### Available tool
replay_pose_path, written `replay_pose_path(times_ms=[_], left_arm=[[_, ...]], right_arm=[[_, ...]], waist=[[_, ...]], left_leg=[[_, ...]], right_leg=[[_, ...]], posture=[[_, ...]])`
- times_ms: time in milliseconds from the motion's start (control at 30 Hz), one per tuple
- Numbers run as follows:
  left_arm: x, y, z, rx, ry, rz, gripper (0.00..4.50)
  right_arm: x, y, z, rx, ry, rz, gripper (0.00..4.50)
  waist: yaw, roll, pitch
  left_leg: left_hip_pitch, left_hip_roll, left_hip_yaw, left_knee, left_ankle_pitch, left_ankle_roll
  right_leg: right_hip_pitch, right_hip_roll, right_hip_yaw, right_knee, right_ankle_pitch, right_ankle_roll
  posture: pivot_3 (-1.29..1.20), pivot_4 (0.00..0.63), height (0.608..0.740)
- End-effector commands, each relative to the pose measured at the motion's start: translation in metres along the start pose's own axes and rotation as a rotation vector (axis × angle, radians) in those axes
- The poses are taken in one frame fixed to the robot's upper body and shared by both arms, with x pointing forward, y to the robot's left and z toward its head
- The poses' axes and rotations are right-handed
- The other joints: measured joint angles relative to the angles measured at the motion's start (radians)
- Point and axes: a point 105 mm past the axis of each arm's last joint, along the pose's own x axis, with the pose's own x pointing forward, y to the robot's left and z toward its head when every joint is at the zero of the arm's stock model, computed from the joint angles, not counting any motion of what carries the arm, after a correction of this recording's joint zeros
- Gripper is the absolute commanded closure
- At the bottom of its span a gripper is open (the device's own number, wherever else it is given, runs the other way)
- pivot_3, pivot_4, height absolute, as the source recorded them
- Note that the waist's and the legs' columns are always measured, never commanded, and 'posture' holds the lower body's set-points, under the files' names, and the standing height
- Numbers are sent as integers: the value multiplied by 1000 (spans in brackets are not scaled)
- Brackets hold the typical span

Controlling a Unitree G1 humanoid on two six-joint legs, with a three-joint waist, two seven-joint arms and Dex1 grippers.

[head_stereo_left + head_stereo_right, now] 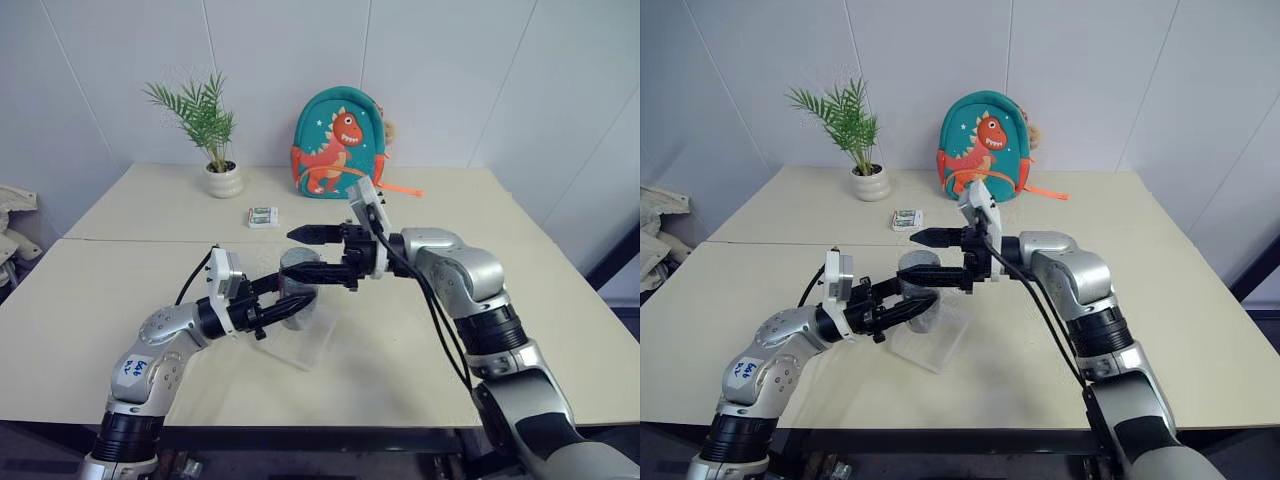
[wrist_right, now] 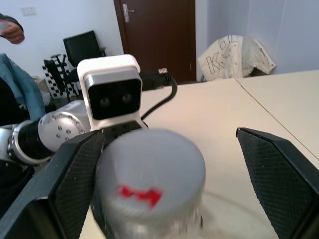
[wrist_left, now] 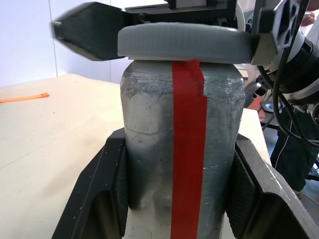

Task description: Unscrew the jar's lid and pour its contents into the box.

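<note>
The left gripper (image 1: 290, 305) reached forward and to the right from a bent arm, its two black fingers (image 3: 107, 194) clamped on opposite sides of the jar (image 3: 179, 149). The right gripper (image 1: 312, 252) pointed leftward and level from above it, jaws spread wide, one finger on each side of the lid (image 3: 184, 42), neither visibly pressing.

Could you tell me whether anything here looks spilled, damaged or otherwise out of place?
Nothing stands out. The silvery metal jar with red tape is upright in the left gripper, its pale grey lid on and level. The right gripper brackets the lid, jaws open. The clear plastic box lies flat on the table.
</note>
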Motion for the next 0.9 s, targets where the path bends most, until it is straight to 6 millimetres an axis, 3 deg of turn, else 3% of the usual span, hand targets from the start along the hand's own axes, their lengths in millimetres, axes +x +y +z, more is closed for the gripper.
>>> replay_pose_path(times_ms=[33, 500, 767, 900], left_arm=[[5, -6, 13, 45, -40, -40, 2441], [4, -4, 13, 47, -46, -28, 2441], [3, -3, 13, 49, -46, -22, 2441], [3, -3, 13, 46, -47, -23, 2441]], right_arm=[[-24, -13, 5, -23, -10, -91, 44], [-64, -36, -2, 15, 3, -227, 44], [-41, -10, 46, 52, -203, -64, 44], [-21, 7, 48, 48, -194, 4, 44]], waist=[[-1, 0, 0], [0, 0, 0], [-4, 0, 0], [1, 0, 0]], left_leg=[[0, 0, 0, 0, 0, 0], [0, 0, 1, 0, 0, 0], [0, 1, 1, 0, 0, 0], [0, 1, 1, 0, 0, 0]], right_leg=[[0, 0, 0, 0, 0, 0], [0, 0, 0, 0, 0, 0], [-1, 0, 1, 0, 0, 0], [-1, 0, 0, 1, 0, -1]], posture=[[0, 150, 740], [0, 150, 740], [0, 150, 740], [0, 150, 740]])
